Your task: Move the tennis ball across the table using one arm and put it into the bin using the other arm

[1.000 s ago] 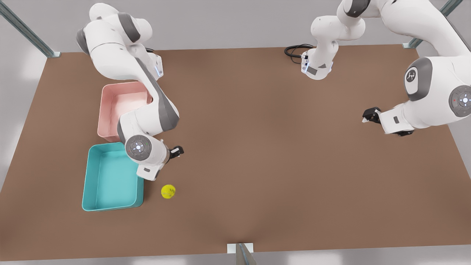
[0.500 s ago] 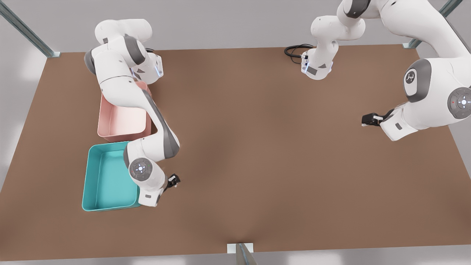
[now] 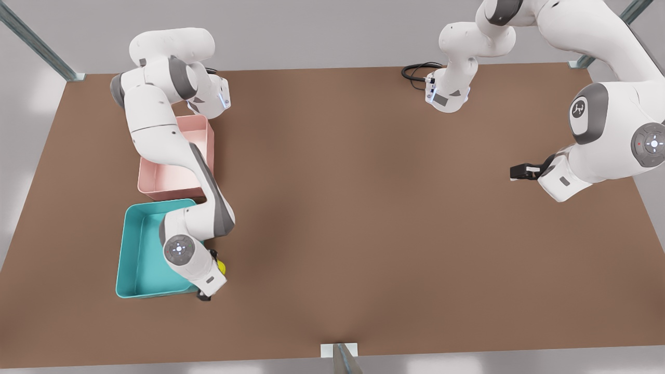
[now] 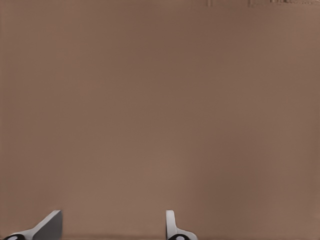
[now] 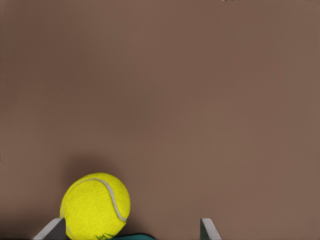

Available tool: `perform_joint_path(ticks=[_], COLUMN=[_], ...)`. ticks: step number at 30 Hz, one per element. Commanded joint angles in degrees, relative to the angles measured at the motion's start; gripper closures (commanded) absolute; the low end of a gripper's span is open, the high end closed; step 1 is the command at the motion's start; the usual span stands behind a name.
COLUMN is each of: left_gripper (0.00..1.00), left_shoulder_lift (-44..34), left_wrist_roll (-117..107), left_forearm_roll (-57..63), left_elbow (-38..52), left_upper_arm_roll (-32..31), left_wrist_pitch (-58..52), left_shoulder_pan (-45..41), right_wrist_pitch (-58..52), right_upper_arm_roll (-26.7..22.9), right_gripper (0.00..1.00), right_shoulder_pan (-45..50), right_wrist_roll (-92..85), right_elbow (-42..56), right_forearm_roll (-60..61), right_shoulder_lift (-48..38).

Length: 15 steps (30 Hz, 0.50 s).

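Note:
The tennis ball (image 3: 222, 267) lies on the brown table (image 3: 363, 208), just off the teal bin's (image 3: 127, 249) near corner on the front view's left. The arm's hand covers most of it there. My right gripper (image 3: 213, 274) hangs over the ball. In the right wrist view the ball (image 5: 95, 206) sits between the open fingers, close against one finger (image 5: 50, 229) and apart from the other; the right gripper (image 5: 131, 231) holds nothing. On the front view's right my left gripper (image 3: 517, 172) waits open above bare table, its fingertips (image 4: 50, 224) spread wide.
A pink tray (image 3: 156, 182) stands directly behind the teal bin, partly under the right arm's forearm. A black cable (image 3: 415, 71) coils at the table's far edge by the other arm's base. A post bracket (image 3: 338, 350) sits at the near edge.
The right arm swung toward the table's near edge and came over the ball, beside the bin's corner. The ball has moved left, toward the teal bin. The left gripper shifted only slightly.

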Motion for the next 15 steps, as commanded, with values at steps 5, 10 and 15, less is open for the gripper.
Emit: perform_joint_path(ticks=[5, 10, 15], left_gripper=[0.0, 0.0, 0.0], left_shoulder_lift=[-0.1, 0.1, 0.1], left_wrist_roll=[-5.3, -5.3, -5.3], left_forearm_roll=[0.0, 0.0, 0.0], left_elbow=[0.0, 0.1, 0.1], left_upper_arm_roll=[0.0, 0.0, 0.0], left_wrist_pitch=[0.0, 0.0, 0.0], left_shoulder_pan=[0.1, 0.0, 0.0], right_wrist_pitch=[9.6, 11.6, 12.6], right_upper_arm_roll=[-0.3, -0.7, -0.7], right_gripper=[0.0, 0.0, 0.0], right_shoulder_pan=[-1.2, -1.8, -1.6], right_wrist_roll=[-44.1, -37.2, -32.8], right_elbow=[-9.1, -13.1, -13.6], right_forearm_roll=[0.4, 0.8, 0.9], right_shoulder_lift=[-3.5, -5.5, -5.1])
